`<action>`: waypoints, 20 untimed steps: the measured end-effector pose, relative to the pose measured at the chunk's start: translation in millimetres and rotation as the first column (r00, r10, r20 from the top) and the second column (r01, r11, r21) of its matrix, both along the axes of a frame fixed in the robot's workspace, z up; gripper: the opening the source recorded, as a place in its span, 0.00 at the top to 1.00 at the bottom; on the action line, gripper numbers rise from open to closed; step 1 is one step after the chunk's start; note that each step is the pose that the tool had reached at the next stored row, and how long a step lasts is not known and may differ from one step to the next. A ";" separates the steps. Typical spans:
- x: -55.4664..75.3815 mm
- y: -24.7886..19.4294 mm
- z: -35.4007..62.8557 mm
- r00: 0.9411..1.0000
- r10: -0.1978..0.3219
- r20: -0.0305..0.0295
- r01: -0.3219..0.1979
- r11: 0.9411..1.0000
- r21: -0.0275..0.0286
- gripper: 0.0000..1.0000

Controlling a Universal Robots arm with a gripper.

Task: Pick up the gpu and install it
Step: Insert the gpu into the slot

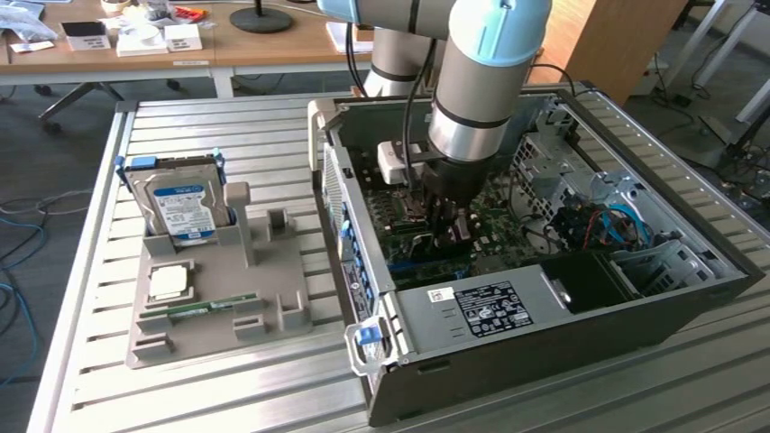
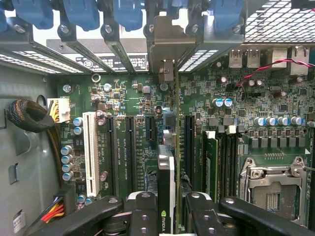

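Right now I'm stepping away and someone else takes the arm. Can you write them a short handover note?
Gripper: shut on the gpu, holding it edge-on inside the computer case.
Gpu: over the motherboard, lined up along the expansion slots, its bracket end toward the case's rear slot covers.
Done: gpu picked up and brought into the case.
Left: whether it is seated can't be told; release not yet done.
Hard drive sits in the grey holder outside.

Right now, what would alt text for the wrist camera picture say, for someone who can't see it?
The tool grips a thin graphics card edge-on, held over the green motherboard inside an open computer case, its silver bracket lined up with the rear slot covers. A white expansion slot and an empty processor socket flank it.
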State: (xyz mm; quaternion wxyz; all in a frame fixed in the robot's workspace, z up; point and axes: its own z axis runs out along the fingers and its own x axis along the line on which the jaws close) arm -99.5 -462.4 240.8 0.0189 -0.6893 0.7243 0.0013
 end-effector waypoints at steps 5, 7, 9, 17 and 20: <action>-0.2 0.0 -0.4 1.000 0.000 0.000 0.000 1.000 0.000 0.73; -0.3 0.0 -0.5 1.000 0.000 0.000 0.000 1.000 0.000 0.73; -0.3 0.0 -1.1 1.000 0.000 0.000 0.000 1.000 0.000 0.73; -0.4 0.0 -1.4 1.000 0.000 0.000 0.000 1.000 0.000 0.73; -0.3 0.0 -1.4 1.000 0.000 0.000 0.000 1.000 0.000 0.73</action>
